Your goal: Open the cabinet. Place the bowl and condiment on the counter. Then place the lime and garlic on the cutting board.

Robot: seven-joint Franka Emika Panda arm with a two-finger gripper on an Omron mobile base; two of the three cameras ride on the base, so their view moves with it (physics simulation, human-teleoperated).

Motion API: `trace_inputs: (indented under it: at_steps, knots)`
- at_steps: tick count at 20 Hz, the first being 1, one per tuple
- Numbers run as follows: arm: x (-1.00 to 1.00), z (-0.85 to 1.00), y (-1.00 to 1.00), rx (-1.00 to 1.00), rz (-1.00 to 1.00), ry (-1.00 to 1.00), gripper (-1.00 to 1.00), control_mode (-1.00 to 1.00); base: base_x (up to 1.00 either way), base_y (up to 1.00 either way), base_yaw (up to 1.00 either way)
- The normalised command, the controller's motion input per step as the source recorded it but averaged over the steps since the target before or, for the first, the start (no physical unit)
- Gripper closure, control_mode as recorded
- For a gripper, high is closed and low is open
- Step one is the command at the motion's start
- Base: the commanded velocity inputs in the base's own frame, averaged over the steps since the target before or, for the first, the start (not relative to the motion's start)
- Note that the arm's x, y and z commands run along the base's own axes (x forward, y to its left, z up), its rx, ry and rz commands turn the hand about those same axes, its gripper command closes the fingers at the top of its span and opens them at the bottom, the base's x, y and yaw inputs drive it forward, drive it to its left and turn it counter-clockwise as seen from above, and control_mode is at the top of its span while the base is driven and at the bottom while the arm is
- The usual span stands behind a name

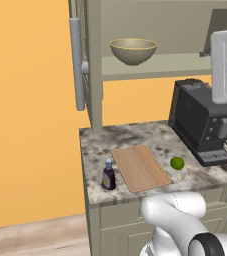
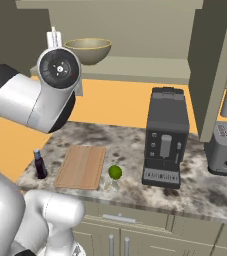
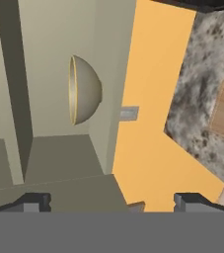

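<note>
Standing open, the cabinet (image 1: pixel 135 30) shows its left door (image 1: pixel 80 30) swung out edge-on toward the left base view, with the long grey bar handle (image 1: pixel 76 65) running down its front. On the cabinet's inner shelf (image 1: pixel 155 67) sits the bowl (image 1: pixel 133 50), upright, toward the left end of the shelf; the hand view, rolled on its side, sees it as a pale dome with a yellowish rim (image 3: pixel 84 90).

Below, the condiment (image 1: pixel 108 175) stands upright on the worktop (image 1: pixel 130 135) near its front left corner, just beside the left edge of the cutting board (image 1: pixel 140 167). The board lies flat and bare. Off its right side, near the front edge of the worktop, rests the lime (image 1: pixel 177 163), and the garlic (image 1: pixel 182 175) lies just in front of it, seemingly touching it; both are on the stone, not on the board.

A black coffee machine (image 2: pixel 166 136) stands on the worktop to the right of the lime, and a grey toaster (image 2: pixel 226 148) farther right.

The tool (image 3: pixel 112 200) is released, its two dark tips spread wide with nothing between them, raised well above the worktop and pointed into the cabinet toward the bowl, apart from it.
</note>
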Motion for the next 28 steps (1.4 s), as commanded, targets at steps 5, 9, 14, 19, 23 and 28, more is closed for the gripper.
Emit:
trace_inputs:
  at_steps: [5,9,14,19,23,28]
  knots:
    - [0.18,0.00,0.03,-0.01,0.04,0.00,-1.00,-1.00,0.00,0.00,0.00]
    - [0.35,0.00,0.31,0.00,0.00,0.00,-1.00,-1.00,0.00,0.00,0.00]
    - [0.22,0.00,0.15,0.00,0.00,-0.02,-1.00,-1.00,0.00,0.00,0.00]
    - [0.23,0.00,0.00,0.00,0.00,0.00,-1.00,-1.00,0.00,0.00,0.00]
    - [0.36,0.00,0.00,0.00,0.00,0.00,-1.00,-1.00,0.00,0.00,0.00]
    - [0.42,0.00,0.00,0.00,0.00,0.01,-1.00,-1.00,0.00,0.00,0.00]
